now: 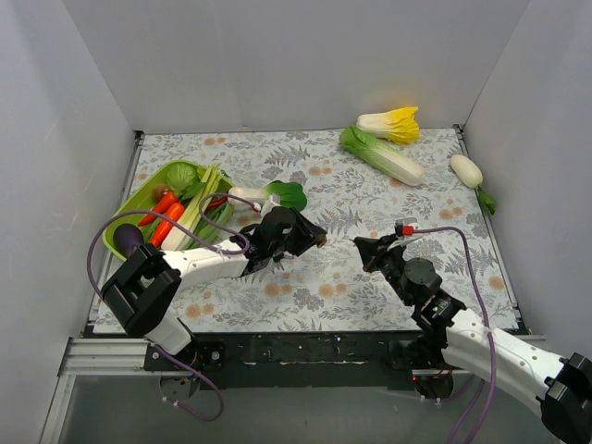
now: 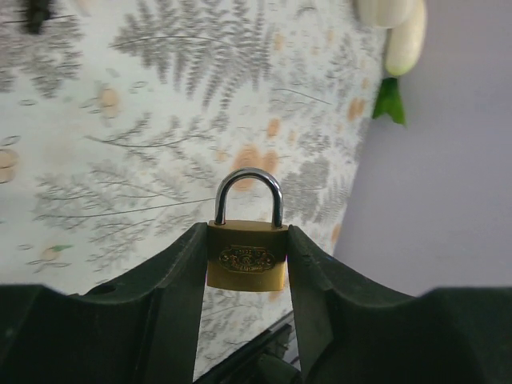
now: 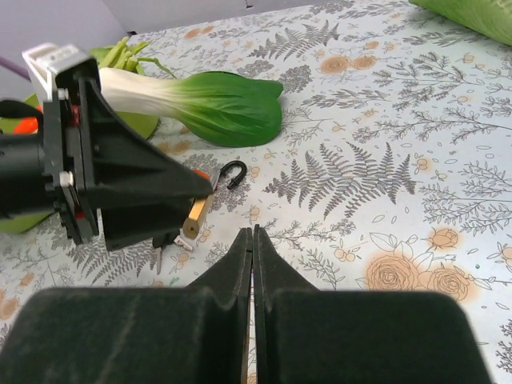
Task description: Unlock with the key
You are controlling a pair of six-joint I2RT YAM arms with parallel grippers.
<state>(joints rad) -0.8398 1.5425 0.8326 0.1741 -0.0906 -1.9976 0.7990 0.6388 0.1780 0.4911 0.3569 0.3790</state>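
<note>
My left gripper is shut on a brass padlock, gripped by its sides and held above the patterned table, with the silver shackle closed and pointing away from the wrist. In the right wrist view the padlock sticks out from under the left fingers, bottom end facing the camera. A small silver key with dark parts lies on the table below it. My right gripper is shut, nothing visible between its fingers, a short way right of the lock.
A green basket with carrots, an eggplant and greens stands at the left. A bok choy lies just behind the left gripper. A napa cabbage, a yellow-leaved cabbage and a white radish lie at the back right. Grey walls enclose the table.
</note>
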